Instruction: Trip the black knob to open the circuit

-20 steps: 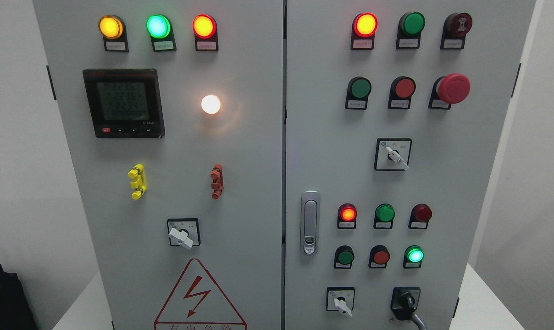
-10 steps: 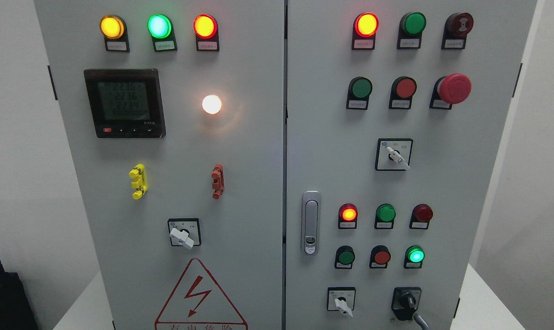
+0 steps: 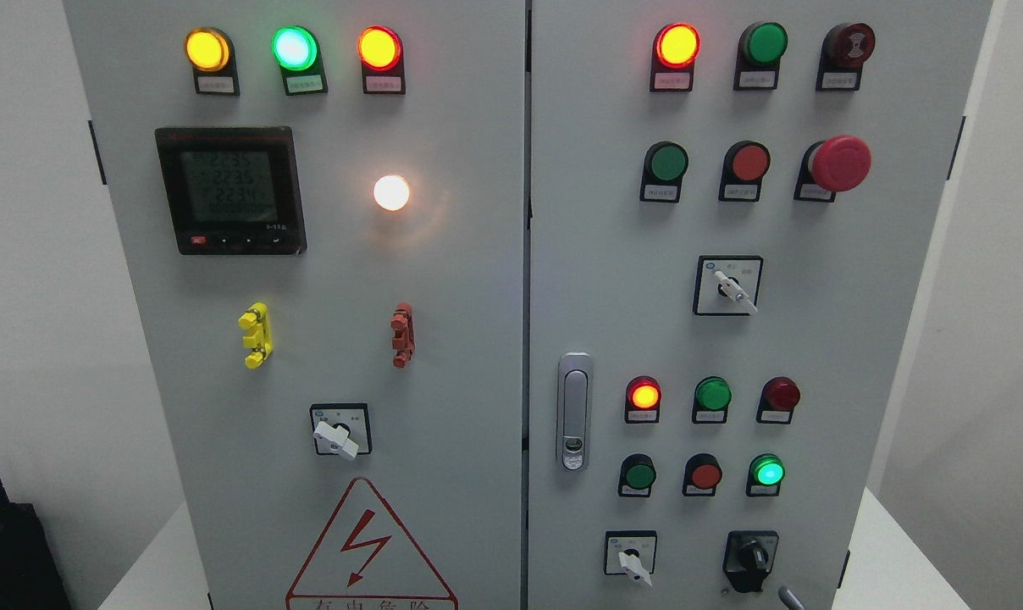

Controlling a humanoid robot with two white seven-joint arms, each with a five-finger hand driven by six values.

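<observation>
The black knob (image 3: 752, 559) sits at the lower right of the grey control cabinet (image 3: 478, 339), free of any grasp. A grey fingertip (image 3: 786, 596) shows at the bottom edge just right of it; the hand's state cannot be told. Lit indicator lamps (image 3: 676, 45) glow above.

A grey robot hand (image 3: 785, 596) tip shows at the bottom edge.

An electrical test room: a grey control cabinet (image 3: 478, 339) with indicator lamps (image 3: 379, 48) against bare white walls (image 3: 20, 296).
</observation>
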